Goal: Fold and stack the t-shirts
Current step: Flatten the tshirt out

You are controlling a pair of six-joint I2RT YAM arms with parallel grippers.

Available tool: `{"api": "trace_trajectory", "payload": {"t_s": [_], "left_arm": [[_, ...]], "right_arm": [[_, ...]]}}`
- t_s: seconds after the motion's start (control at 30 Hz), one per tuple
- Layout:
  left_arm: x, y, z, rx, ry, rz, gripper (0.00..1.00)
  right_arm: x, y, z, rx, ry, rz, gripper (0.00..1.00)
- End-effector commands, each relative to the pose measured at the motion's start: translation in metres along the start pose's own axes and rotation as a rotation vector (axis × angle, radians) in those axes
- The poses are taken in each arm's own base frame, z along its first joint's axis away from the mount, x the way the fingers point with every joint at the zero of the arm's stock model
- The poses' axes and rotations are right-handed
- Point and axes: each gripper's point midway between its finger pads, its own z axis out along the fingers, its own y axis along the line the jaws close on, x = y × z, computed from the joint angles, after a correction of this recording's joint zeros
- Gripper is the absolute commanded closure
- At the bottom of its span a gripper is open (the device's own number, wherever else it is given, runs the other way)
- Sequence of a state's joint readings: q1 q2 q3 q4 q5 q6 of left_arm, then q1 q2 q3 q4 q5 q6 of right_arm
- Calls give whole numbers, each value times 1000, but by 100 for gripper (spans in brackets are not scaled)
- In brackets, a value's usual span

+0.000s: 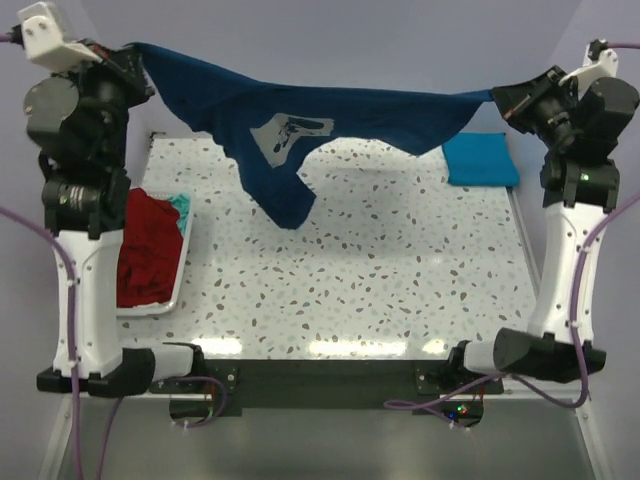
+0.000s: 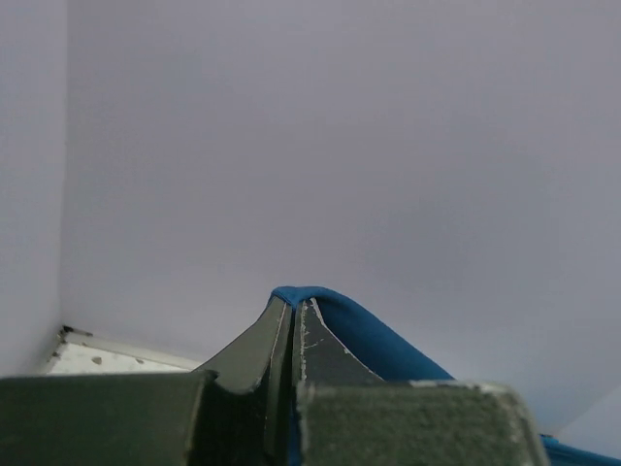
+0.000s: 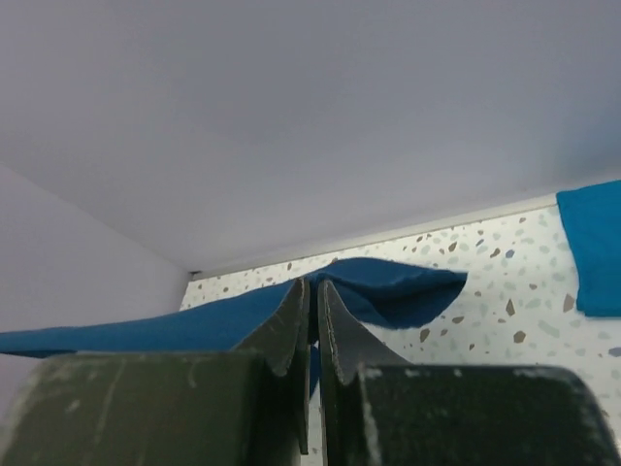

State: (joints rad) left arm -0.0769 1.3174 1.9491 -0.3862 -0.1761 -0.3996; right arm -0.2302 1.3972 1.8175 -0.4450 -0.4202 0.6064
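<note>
Both arms reach up high. The left hand (image 1: 140, 52) pinches one end of the dark blue t-shirt (image 1: 300, 108) tight, and the right hand (image 1: 502, 98) pinches the other end. The shirt hangs stretched between them, above the desk (image 1: 380, 270).

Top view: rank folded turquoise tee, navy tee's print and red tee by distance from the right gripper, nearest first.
1. Folded turquoise tee, far right, beside the right gripper.
2. Navy tee's print, centre.
3. Red tee, far left, in the basket.
</note>
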Motion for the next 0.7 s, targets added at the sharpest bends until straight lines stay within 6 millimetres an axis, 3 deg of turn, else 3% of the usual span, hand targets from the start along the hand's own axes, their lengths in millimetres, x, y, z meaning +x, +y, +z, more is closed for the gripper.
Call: {"api": "trace_trajectory", "payload": {"t_s": [0.0,0.07,0.13,0.17,0.3,0.4,0.53,0.63,0.67], "left_arm": [[-85,5,-62,-32,-231,75,100],[-113,5,-91,-31,-303,96,100],[-132,1,-109,-17,-349,113,100],[-152,-4,-126,-4,-395,127,100],[-181,-12,-155,28,-464,155,100],[-184,-17,-158,51,-473,175,100],[-158,-19,-130,62,-408,223,100],[-114,-21,-91,80,-305,255,100],[-82,-19,-67,82,-228,263,100]], "right_arm": [[-33,25,-66,44,-153,-171,100],[-37,22,-84,115,-173,-204,100],[-49,34,-104,136,-210,-263,100],[-58,45,-113,124,-237,-296,100],[-71,72,-138,102,-290,-353,100],[-76,78,-148,109,-316,-385,100],[-65,71,-131,99,-273,-377,100],[-43,52,-99,94,-186,-347,100],[-26,35,-80,113,-127,-327,100]]}}
